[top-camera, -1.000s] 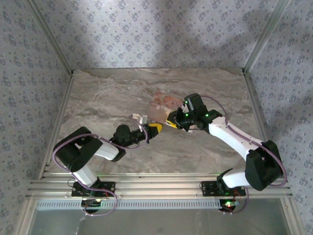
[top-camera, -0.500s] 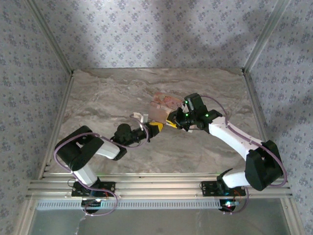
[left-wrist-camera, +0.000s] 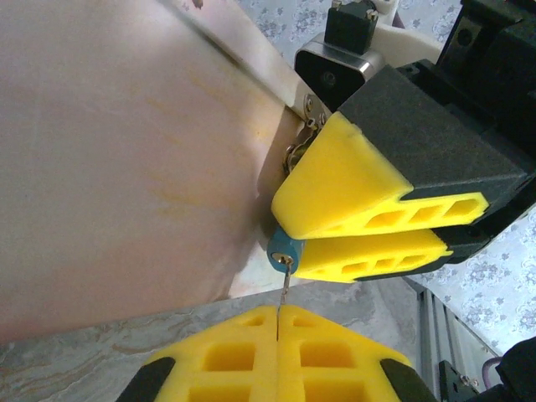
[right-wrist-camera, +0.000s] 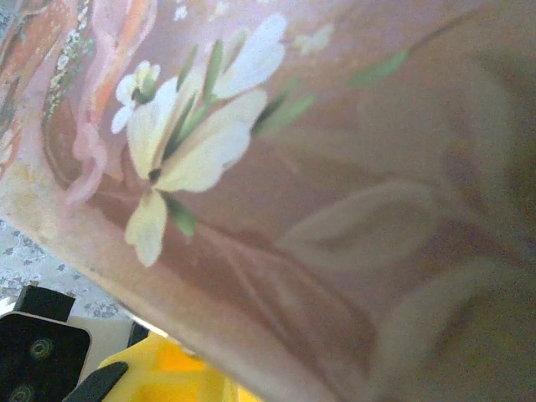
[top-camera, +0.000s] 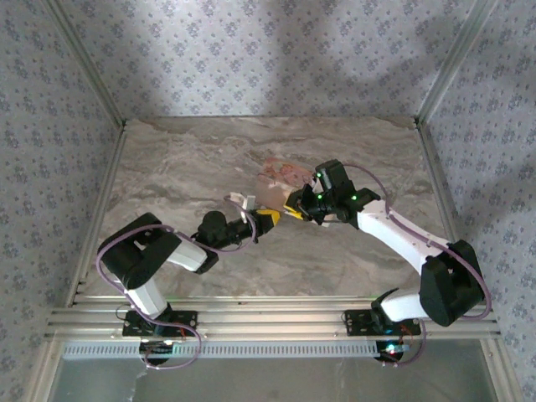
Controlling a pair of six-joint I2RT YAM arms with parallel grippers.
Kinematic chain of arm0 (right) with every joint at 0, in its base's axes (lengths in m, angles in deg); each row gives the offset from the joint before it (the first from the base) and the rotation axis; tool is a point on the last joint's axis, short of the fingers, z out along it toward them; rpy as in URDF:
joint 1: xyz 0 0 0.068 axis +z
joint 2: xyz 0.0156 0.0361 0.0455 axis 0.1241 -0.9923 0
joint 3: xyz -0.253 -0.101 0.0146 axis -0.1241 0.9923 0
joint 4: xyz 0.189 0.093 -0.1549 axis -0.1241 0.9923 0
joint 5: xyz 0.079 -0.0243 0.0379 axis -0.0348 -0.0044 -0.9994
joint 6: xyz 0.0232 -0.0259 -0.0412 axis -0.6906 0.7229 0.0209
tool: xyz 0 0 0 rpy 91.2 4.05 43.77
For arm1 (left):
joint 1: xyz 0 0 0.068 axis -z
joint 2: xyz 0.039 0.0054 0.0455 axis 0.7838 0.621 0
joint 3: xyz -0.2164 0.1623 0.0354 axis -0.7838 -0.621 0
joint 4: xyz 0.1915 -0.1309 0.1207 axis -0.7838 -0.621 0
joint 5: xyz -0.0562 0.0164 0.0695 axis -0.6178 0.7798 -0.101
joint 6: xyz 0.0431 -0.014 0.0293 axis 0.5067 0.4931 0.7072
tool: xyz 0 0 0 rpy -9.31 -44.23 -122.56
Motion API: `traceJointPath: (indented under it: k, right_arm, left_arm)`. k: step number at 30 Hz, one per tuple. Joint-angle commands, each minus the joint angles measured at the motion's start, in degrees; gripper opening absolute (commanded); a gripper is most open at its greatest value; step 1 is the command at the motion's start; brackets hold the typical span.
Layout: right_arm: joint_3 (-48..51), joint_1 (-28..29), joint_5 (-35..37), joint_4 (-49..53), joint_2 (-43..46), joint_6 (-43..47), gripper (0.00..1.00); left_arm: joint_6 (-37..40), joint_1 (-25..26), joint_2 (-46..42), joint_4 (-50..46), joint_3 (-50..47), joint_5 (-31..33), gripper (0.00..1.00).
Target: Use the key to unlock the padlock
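The tiny blue-green padlock (left-wrist-camera: pixel 281 249) hangs at the corner of the pink floral box (left-wrist-camera: pixel 126 151), pinched between the yellow fingers (left-wrist-camera: pixel 360 188) of my right gripper (top-camera: pixel 291 209). My left gripper (left-wrist-camera: pixel 278 311) is shut on the key (left-wrist-camera: pixel 283 289). Its thin blade runs up from between the two pads, and its tip sits in the padlock's brass keyhole. From above, the left gripper (top-camera: pixel 270 216) meets the right one just in front of the box (top-camera: pixel 280 174). In the right wrist view the box's flower print (right-wrist-camera: pixel 335 167) is pressed close to the lens.
The box lies mid-table on the marble top (top-camera: pixel 184 167). Aluminium rails (top-camera: pixel 268 322) run along the near edge. Patterned walls close the back and both sides. A metal hasp (left-wrist-camera: pixel 303 142) sits on the box above the padlock.
The left arm's elbow has shifted slightly to the right. Both grippers and the box stay where they were.
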Motion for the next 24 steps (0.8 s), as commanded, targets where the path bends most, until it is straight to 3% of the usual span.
traceJointPath:
  k: [1,24]
  right_arm:
    - [-0.19,0.25,-1.36,-3.17,1.25,-0.58,0.00]
    - [-0.54,0.36,-1.62,-2.34,1.33,-0.56,0.00]
  left_arm:
    - [-0.10,0.19,-0.37,2.45,1.59,-0.13,0.00]
    - [-0.33,-1.67,-0.89,2.53,1.89,0.33,0.00]
